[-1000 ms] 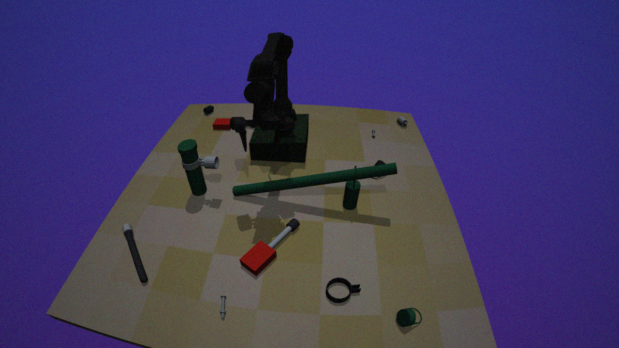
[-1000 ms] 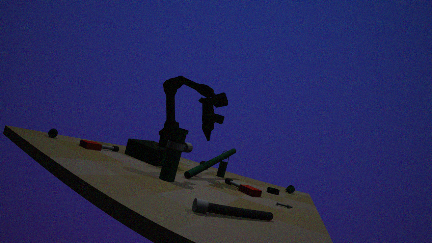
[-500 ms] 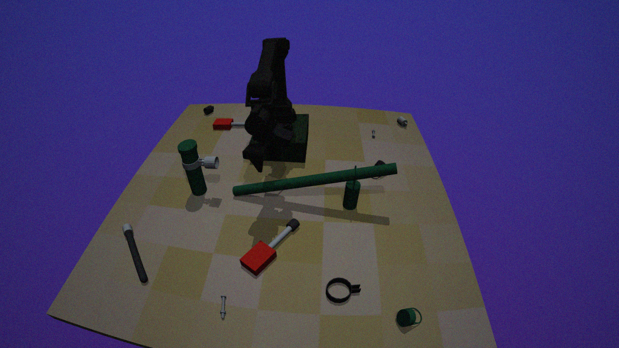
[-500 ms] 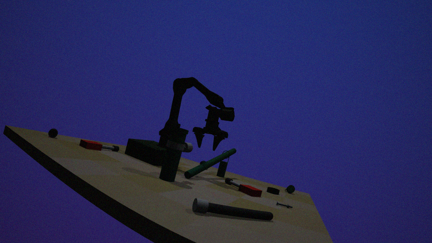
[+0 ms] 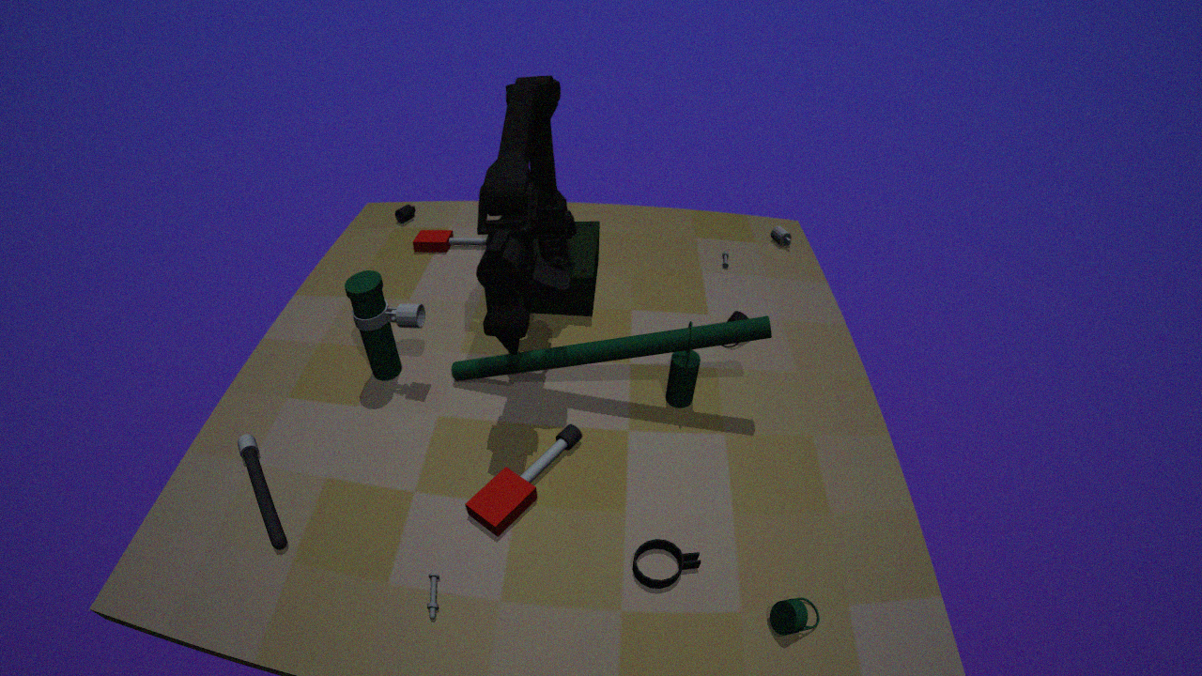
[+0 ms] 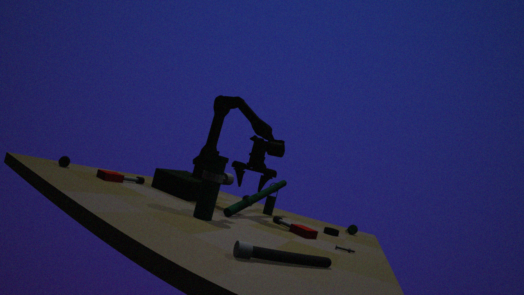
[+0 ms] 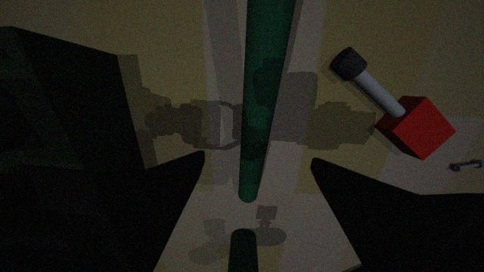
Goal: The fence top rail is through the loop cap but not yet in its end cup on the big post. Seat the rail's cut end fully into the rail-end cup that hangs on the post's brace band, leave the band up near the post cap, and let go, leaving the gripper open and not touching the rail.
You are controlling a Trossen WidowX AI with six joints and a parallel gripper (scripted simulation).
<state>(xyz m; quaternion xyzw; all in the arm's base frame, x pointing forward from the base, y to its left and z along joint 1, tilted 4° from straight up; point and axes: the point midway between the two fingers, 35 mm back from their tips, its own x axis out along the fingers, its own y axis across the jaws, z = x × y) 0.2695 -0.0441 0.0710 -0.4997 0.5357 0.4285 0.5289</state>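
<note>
The green rail (image 5: 588,351) (image 6: 238,207) (image 7: 257,113) slants through the loop (image 5: 690,334) of the loop cap on the short post (image 5: 681,385) (image 6: 269,206). Its cut end is low, apart from the light grey rail-end cup (image 5: 408,315) (image 6: 227,178). The cup hangs on the brace band (image 5: 370,319) (image 6: 213,177), high on the big post (image 5: 384,357) (image 6: 205,205) (image 7: 243,253), below its cap (image 5: 363,284). My gripper (image 5: 514,348) (image 6: 249,188) (image 7: 258,159) is open and empty above the rail, near its cut end. In the wrist view the rail runs between the fingertips. Cup and band are not visible there.
A red block tool (image 5: 501,500) (image 6: 303,231) (image 7: 423,128) lies in front of the rail. A dark rod (image 5: 264,496) (image 6: 289,255) lies front left. A black band (image 5: 657,563) and green loop cap (image 5: 788,617) lie front right. The dark base box (image 5: 571,285) stands behind the rail.
</note>
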